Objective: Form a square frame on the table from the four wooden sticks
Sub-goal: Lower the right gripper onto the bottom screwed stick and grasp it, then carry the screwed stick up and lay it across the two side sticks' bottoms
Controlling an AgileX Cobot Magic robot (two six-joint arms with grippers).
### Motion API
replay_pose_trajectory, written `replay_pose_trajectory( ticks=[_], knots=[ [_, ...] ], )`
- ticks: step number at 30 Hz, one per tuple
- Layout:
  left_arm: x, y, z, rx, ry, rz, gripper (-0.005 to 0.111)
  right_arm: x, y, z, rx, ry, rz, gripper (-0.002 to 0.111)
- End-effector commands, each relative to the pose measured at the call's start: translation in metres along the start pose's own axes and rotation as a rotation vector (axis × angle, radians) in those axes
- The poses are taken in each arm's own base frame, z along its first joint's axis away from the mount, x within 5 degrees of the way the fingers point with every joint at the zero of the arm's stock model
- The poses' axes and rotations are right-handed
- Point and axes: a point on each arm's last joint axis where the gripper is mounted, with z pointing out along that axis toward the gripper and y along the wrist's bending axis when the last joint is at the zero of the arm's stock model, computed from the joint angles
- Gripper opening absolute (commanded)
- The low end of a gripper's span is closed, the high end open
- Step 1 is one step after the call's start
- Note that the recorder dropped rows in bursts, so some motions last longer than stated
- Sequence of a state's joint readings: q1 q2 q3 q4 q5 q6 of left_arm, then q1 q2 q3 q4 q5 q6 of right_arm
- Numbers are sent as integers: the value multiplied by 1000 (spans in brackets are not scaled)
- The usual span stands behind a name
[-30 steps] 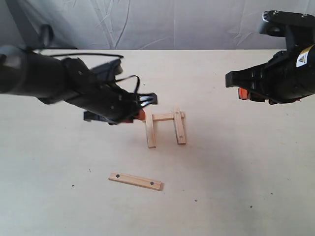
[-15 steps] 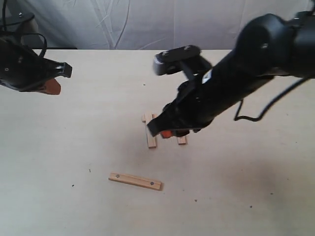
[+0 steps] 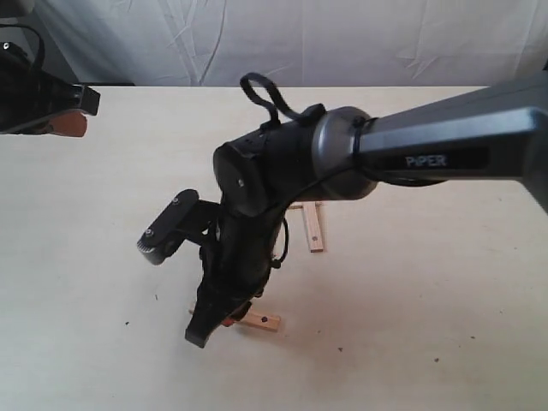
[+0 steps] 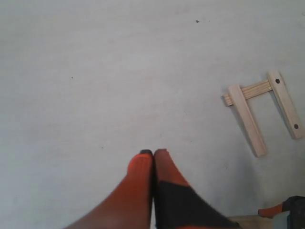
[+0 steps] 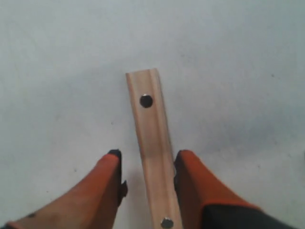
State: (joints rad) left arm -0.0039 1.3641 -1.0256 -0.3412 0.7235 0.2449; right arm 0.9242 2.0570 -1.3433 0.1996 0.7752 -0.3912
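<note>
Table (image 3: 445,300): right arm (image 3: 411,158) stretched across, angled down, pincer (image 5: 148,155) straddling dotted stick (image 5: 148,114).

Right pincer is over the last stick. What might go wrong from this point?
The loose stick lies off-centre between the fingers of the open right pincer, so closing may twist it. The right arm reaches over the three-stick U; carrying the stick across could knock it apart.

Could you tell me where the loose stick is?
Exterior view, lower centre: the stick lies on the table between the right gripper's fingers, below the three joined sticks.
</note>
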Motion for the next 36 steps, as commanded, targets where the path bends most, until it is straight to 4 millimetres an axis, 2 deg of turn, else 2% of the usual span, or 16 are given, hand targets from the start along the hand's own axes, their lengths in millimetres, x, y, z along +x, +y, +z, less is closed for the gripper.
replay_pose_trajectory(
  ticks=[1,7,15,20,22,25,26,28,32,36],
  knots=[
    [-2,-1,-3,6,-22,-7,0,-8,4,6,28,15,-68,44],
    [-3,-2,-3,11,-33,-16,0,-7,4,8,59,28,-113,45],
    [-3,-2,-3,12,-34,-17,0,-2,2,22,61,87,-128,45],
    [-3,-1,-3,11,-40,-17,0,-1,2,23,55,102,-126,45],
    [-3,-1,-3,11,-40,-17,0,-1,2,23,55,100,-126,38],
    [-4,-1,-3,9,-44,-17,0,-1,2,23,55,102,-126,8],
    [-4,-1,-3,9,-46,-17,0,-1,2,22,56,99,-126,-2],
    [-4,-1,-3,8,-48,-17,0,-2,1,17,64,91,-131,0],
    [-4,-1,-3,8,-48,-17,0,-4,-3,-9,147,67,-204,-1],
    [-4,-1,-3,8,-51,-17,0,-1,-26,-42,237,30,-278,-1]
  ],
)
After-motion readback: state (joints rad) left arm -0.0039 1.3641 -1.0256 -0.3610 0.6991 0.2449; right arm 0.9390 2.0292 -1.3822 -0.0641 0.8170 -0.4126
